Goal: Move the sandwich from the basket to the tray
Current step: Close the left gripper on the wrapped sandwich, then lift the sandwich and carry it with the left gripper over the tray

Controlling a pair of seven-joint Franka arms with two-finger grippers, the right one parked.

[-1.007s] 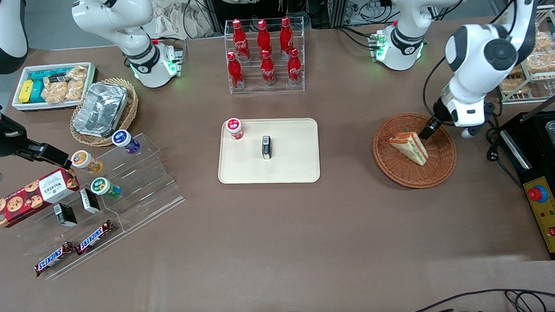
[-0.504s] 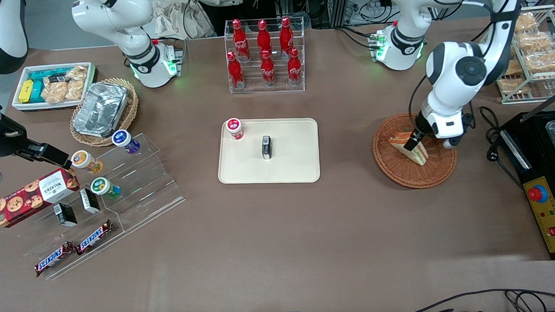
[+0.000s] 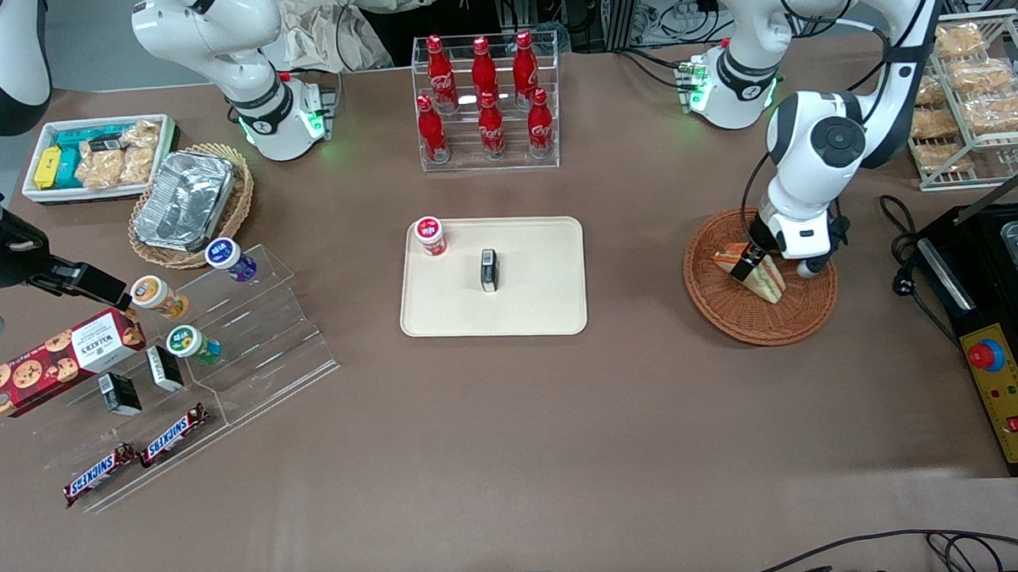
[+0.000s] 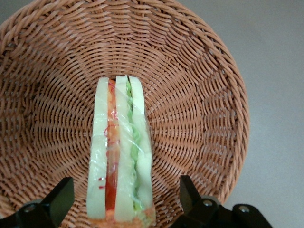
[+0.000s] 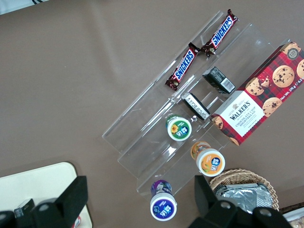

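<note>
The sandwich (image 3: 758, 275) is a clear-wrapped triangular wedge lying in the round reddish-brown wicker basket (image 3: 730, 312) toward the working arm's end of the table. In the left wrist view the sandwich (image 4: 121, 152) shows its pale bread with red and green layers on the basket's weave (image 4: 190, 95). My left gripper (image 3: 749, 263) is down over the sandwich, open, with one finger (image 4: 57, 199) on each side of the wedge and a gap to each. The cream-beige tray (image 3: 535, 302) lies mid-table, toward the parked arm from the basket.
On the tray stand a red-capped jar (image 3: 429, 235) and a small black box (image 3: 489, 270). A rack of red cola bottles (image 3: 486, 100) stands farther from the front camera. A black appliance with a red button (image 3: 998, 362) and a pastry rack (image 3: 972, 100) lie at the working arm's end.
The left gripper has moved from the basket's rim toward the parked arm's end and come down over the sandwich, now straddling it. The sandwich has not moved.
</note>
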